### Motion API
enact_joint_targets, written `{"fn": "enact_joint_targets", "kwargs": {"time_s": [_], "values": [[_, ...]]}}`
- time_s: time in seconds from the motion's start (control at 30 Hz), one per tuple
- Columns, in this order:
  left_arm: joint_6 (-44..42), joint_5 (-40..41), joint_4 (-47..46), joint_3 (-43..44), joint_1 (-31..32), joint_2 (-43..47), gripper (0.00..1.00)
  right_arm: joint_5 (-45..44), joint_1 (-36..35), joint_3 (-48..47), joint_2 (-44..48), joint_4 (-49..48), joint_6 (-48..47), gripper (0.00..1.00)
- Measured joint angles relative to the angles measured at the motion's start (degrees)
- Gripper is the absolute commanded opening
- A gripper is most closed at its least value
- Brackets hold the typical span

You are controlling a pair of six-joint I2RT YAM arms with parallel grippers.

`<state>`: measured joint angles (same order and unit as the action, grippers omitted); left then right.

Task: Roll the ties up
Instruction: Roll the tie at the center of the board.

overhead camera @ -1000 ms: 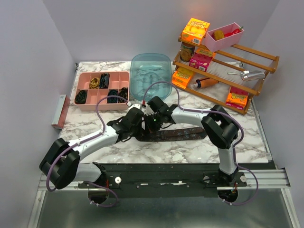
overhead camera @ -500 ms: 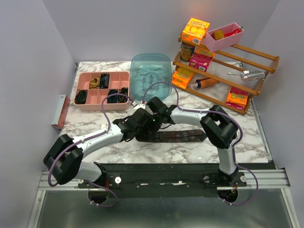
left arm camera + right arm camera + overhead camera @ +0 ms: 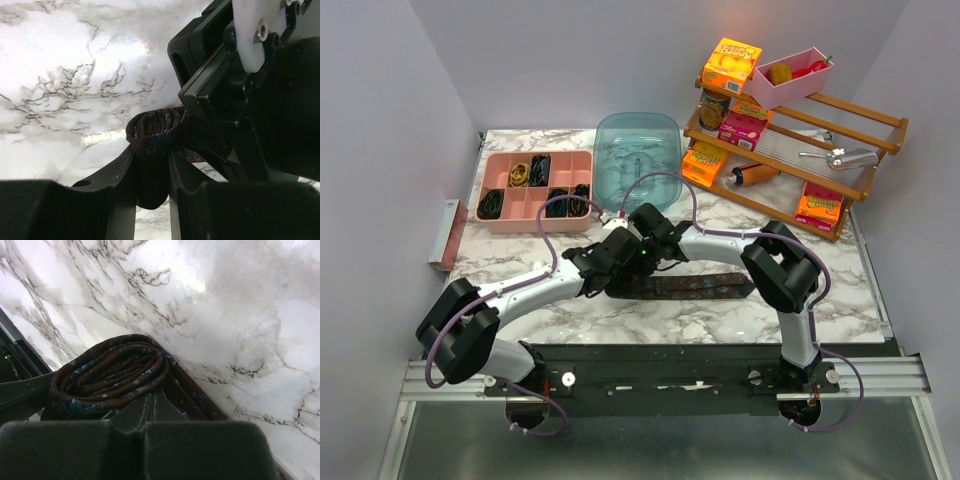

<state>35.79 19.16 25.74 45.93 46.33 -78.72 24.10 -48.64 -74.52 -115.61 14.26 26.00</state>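
Note:
A dark brown patterned tie (image 3: 705,285) lies flat across the marble table, its left end rolled into a coil. In the left wrist view the coil (image 3: 150,131) stands on edge, and my left gripper (image 3: 150,172) is shut on it, one finger pressed to each side. In the right wrist view the coil (image 3: 112,371) lies just past my right gripper (image 3: 151,401). Its jaws are pressed together, tips against the coil's rim and over the flat strip. In the top view the left gripper (image 3: 618,262) and right gripper (image 3: 638,252) meet at the tie's left end.
A pink divided tray (image 3: 505,222) with dark coils in its compartments stands at the back left. A teal lidded container (image 3: 637,150) is behind the grippers. A wooden rack (image 3: 865,180) with boxes and cans fills the back right.
My left arm has tilted a little, its fingers staying beside the right gripper at the coil. The flat stretch of tie is about the same length as before.

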Motion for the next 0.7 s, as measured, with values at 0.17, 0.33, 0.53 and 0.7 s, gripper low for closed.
{"fn": "enact_joint_targets", "kwargs": {"time_s": [0.17,0.33,0.53,0.7], "values": [[-0.44,1.09,1.90,1.33,0.13,-1.05,0.00,-0.04,0.00,0.00,0.02,-0.76,0.00,0.00],[-1.27,1.84,3.63,1.90,0.44,-1.14,0.00,-0.83,-0.17,0.28,0.61,-0.92,-0.02,0.00],[-1.55,3.78,6.60,3.74,0.96,-2.32,0.00,-2.36,0.13,1.64,3.56,-0.92,-0.07,0.00],[-1.25,6.08,10.58,5.77,1.03,-3.78,0.00,-3.54,1.84,3.82,6.12,-0.90,-0.44,0.00]]}}
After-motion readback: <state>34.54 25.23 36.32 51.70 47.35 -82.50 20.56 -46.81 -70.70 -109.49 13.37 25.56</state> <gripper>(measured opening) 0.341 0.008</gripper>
